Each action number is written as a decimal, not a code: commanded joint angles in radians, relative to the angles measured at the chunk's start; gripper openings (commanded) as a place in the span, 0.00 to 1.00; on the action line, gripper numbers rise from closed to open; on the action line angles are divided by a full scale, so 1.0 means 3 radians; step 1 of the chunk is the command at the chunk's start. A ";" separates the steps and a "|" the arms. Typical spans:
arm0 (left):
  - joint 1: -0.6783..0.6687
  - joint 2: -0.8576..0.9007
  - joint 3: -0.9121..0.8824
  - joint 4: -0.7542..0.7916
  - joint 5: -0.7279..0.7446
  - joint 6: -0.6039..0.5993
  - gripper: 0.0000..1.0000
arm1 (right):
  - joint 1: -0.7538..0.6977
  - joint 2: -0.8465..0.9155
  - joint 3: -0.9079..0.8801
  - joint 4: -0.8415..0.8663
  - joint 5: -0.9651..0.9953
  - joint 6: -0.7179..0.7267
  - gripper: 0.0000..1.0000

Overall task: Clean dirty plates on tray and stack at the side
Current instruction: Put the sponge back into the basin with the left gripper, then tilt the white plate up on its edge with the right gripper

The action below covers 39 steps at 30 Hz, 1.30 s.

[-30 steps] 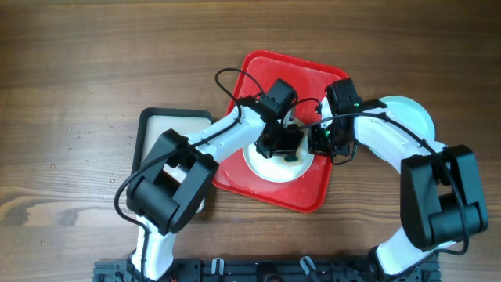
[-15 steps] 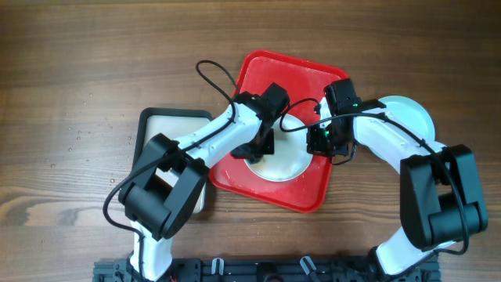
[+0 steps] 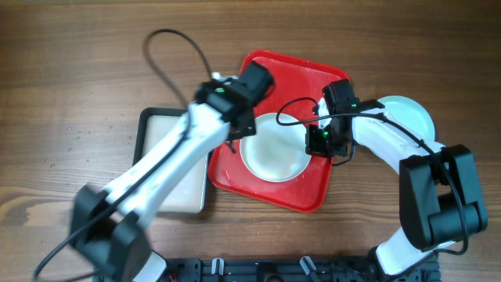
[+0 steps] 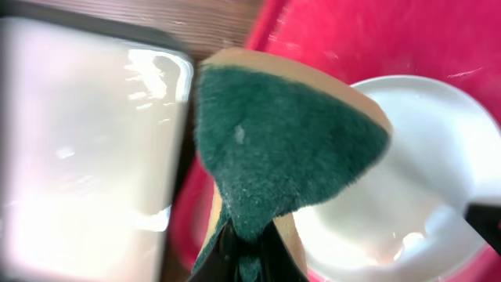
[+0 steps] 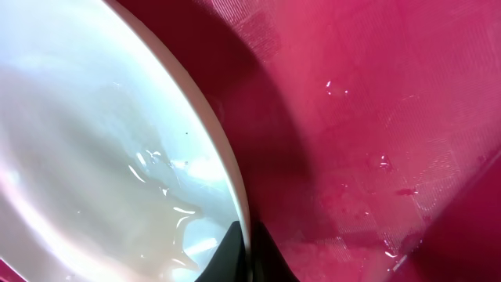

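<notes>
White plate (image 3: pixel 272 147) lying flat in the tray (image 3: pixel 301 74), toward the tray's near left part. Its hollow carries a film of water, seen most clearly in the right wrist view, where the rim (image 5: pixel 227 180) curves over the wet red floor of the tray. The right pincer (image 3: pixel 317 141) is at the side of the plate facing the tray's right rim. Its two fingertips straddle the plate's edge, one above and one below, and appear closed on it. The left pincer (image 4: pixel 244 239) is clamped on a green sponge (image 4: pixel 290 149), held over the tray's left rim, partly above the plate and partly above the cream tray (image 3: pixel 168 125) that lies on the counter (image 3: pixel 78 63) just left of the tray. A second plate (image 3: pixel 415 117), pale mint, rests off the tray beyond its right side, partly hidden by the right arm. Handling, as a judgement: the plate looks rigid, shallow and light, so it will not flex under a pinch. Its wet glaze is probably slippery, and a narrow two-finger hold at one edge invites it to swing or slide out. The raised rim is the only place to take hold, since the plate sits flush with the tray floor. A deep, firm bite across the rim, with the plate kept near level, seems the safest way to carry it.
</notes>
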 commanded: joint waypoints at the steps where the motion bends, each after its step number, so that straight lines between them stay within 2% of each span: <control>1: 0.0323 -0.0332 0.0066 -0.0350 -0.0195 -0.0053 0.04 | -0.0027 0.0090 -0.0039 -0.0028 0.0233 -0.0070 0.04; 4: 0.0646 -0.0327 -0.0041 -0.0479 -0.0197 0.0103 0.04 | -0.0027 0.0090 -0.0039 0.0086 0.0234 -0.0071 0.04; 8: 0.1110 -0.0327 -0.0740 0.0075 -0.0099 0.0249 0.04 | -0.0027 0.0090 -0.0038 0.0292 0.0217 -0.0067 0.04; 12: 0.1400 -0.0327 -0.1381 0.0702 0.0556 0.0764 0.04 | -0.0027 0.0075 -0.0038 0.0173 0.0134 -0.0071 0.04; 15: 0.1474 -0.0327 -0.1522 0.0886 0.0806 0.0909 0.06 | -0.0027 -0.0010 -0.0036 0.0092 0.0146 -0.0080 0.04; 17: 0.1474 -0.0338 -0.1483 0.0875 0.0820 0.0908 0.20 | -0.0025 -0.0134 -0.0036 0.0041 0.0146 -0.0103 0.04; 18: 0.1474 -0.0352 -0.1436 0.0839 0.0832 0.0908 0.49 | -0.0023 -0.0207 -0.0036 0.0015 0.0146 -0.0111 0.04; 19: 0.1474 -0.0373 -0.1376 0.0787 0.0852 0.0908 0.61 | -0.0020 -0.0289 -0.0036 -0.0010 0.0149 -0.0114 0.05; 21: 0.1474 -0.0439 -0.1235 0.0662 0.0918 0.0907 0.69 | -0.0019 -0.0468 -0.0036 -0.0084 0.0242 -0.0108 0.04; 23: 0.1474 -0.0554 -0.1062 0.0525 0.0985 0.0907 0.75 | 0.0018 -0.0727 -0.0036 -0.0210 0.0624 -0.0028 0.04; 25: 0.1474 -0.0657 -0.0941 0.0436 0.0993 0.0907 0.94 | 0.0088 -0.0947 -0.0028 -0.0308 0.1003 0.0047 0.04; 26: 0.1474 -0.0712 -0.0893 0.0403 0.0993 0.0907 1.00 | 0.0146 -0.1092 -0.0022 -0.0337 0.1228 0.0102 0.04; 29: 0.1474 -0.0936 -0.0842 0.0392 0.0993 0.0907 1.00 | 0.0348 -0.1434 0.0027 -0.0285 0.1577 0.0103 0.04; 32: 0.1474 -0.1090 -0.0842 0.0390 0.0992 0.0907 1.00 | 0.0668 -0.1663 0.0103 -0.0326 0.2218 0.0014 0.04; 39: 0.1474 -0.1094 -0.0843 0.0392 0.0992 0.0908 1.00 | 0.1511 -0.1729 0.0122 -0.0454 0.3657 0.0001 0.04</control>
